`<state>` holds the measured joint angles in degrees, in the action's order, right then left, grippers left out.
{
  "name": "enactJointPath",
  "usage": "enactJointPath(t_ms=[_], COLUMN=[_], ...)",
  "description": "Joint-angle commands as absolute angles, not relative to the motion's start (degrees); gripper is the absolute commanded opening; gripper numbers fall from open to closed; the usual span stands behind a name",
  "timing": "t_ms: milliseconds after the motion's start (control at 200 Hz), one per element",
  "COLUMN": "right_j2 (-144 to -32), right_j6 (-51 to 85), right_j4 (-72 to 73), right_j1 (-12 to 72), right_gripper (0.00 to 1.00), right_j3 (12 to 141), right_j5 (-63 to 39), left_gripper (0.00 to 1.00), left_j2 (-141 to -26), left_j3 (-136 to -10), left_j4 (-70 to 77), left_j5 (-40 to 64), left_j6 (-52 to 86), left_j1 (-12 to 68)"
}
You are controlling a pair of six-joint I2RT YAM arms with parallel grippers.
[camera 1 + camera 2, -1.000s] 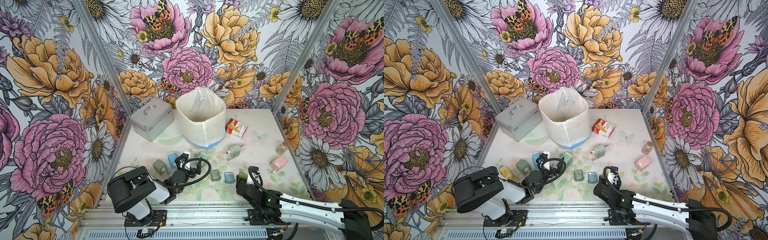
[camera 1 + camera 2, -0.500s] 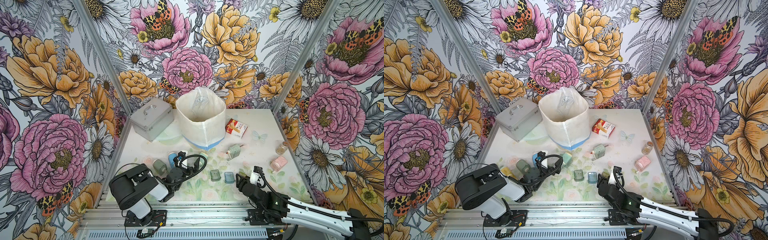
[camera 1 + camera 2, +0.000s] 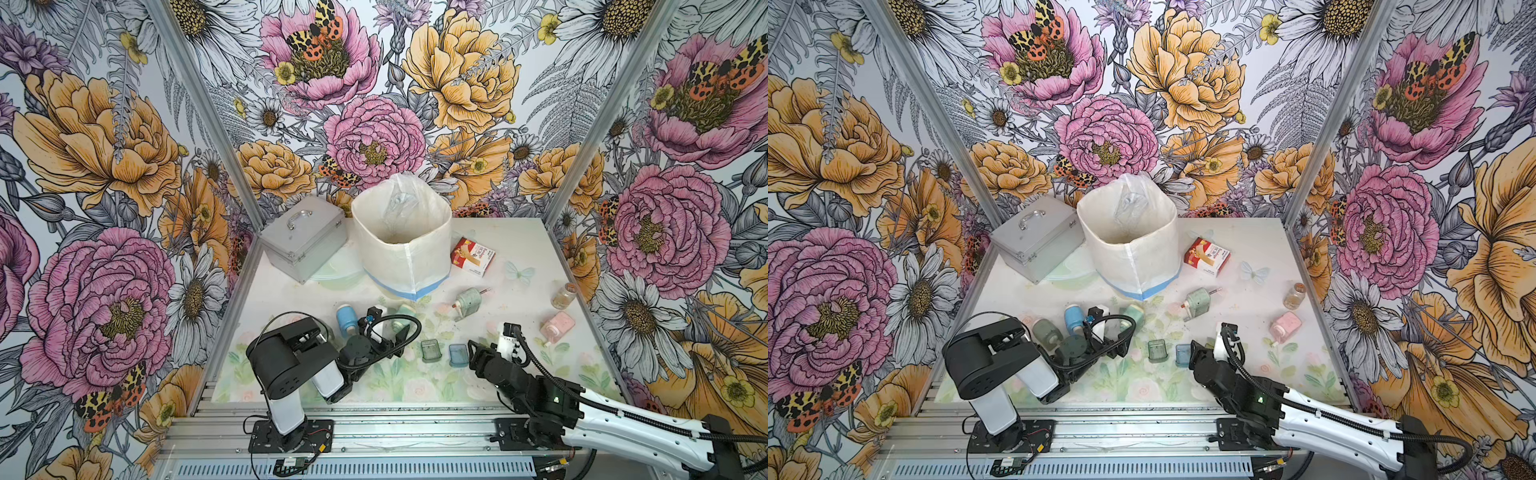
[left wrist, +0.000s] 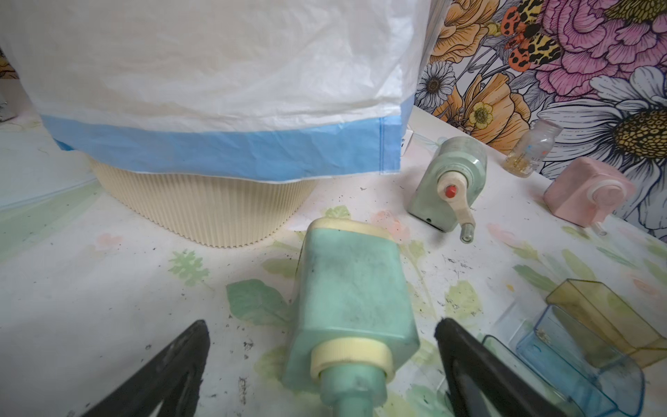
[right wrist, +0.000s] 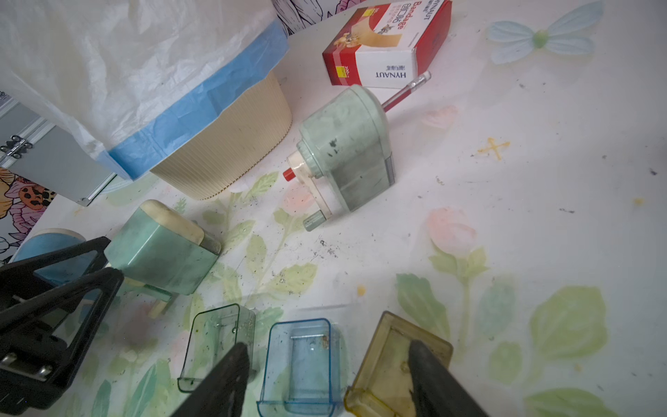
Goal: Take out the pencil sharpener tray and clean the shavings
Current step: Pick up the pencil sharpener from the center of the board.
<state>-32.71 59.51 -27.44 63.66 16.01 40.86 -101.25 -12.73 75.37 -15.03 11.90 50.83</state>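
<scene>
Floral-print tabletop [image 3: 519,249], boxed in by flowered walls [image 3: 124,166], is noted as speckled with dark shavings [image 5: 325,249], thickest mid-frame. Three trays are already out, laid side by side at lower centre: green tray [image 5: 213,335], blue tray [image 5: 299,361], yellow tray [image 5: 393,357]; few crumbs are seen inside. Clearing of the loose flecks into the lined bin [image 3: 401,245], upper centre, is judged outstanding. Over the blue and yellow trays the right jaws are held apart, nothing gripped; the left jaws are spread wide either side of the teal sharpener [image 4: 350,299], clear of it.
</scene>
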Motion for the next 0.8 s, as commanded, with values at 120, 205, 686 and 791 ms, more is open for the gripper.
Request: enactJointPath(t_ms=[120, 205, 686, 791], right_j2=[-31.64, -30.96, -30.85, -30.63], right_j6=[57.24, 57.13, 54.10, 53.70], right_j4=[-27.86, -27.89, -28.49, -28.53], right_j1=[63.34, 63.28, 63.28, 63.33], right_gripper=[0.71, 0.71, 0.70, 0.70], right_j3=[18.02, 18.19, 22.31, 22.90], right_j5=[40.88, 40.69, 39.64, 39.63], left_gripper=[0.99, 0.99, 0.99, 0.98], left_j2=[-101.26, -101.08, -107.08, -108.47], left_j3=[-17.14, -18.64, -22.77, -22.11], left_j4=[70.37, 66.43, 62.99, 66.23], left_j5=[-19.16, -20.05, -18.49, -18.42], left_j6=[8.51, 8.48, 10.50, 11.12], left_j1=[53.96, 54.05, 51.25, 50.41])
